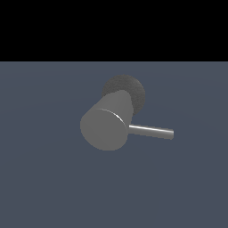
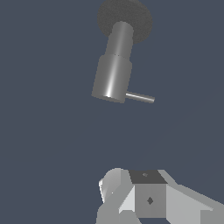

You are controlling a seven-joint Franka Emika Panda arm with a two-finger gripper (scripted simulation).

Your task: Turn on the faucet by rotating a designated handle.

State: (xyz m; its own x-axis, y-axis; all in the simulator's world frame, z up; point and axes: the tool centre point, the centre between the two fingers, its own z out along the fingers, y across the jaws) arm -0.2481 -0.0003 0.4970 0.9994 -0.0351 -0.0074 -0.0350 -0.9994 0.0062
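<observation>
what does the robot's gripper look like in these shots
Only the wrist view shows the gripper, and only in part. It is built of blocky, faceted pieces in glossy white and pale grey, with one rounded lobe on one side. A dark grey panel sits on it, and two small dark diamond-shaped marks show on its faces. No cables are visible. It does not appear in the exterior view.
</observation>
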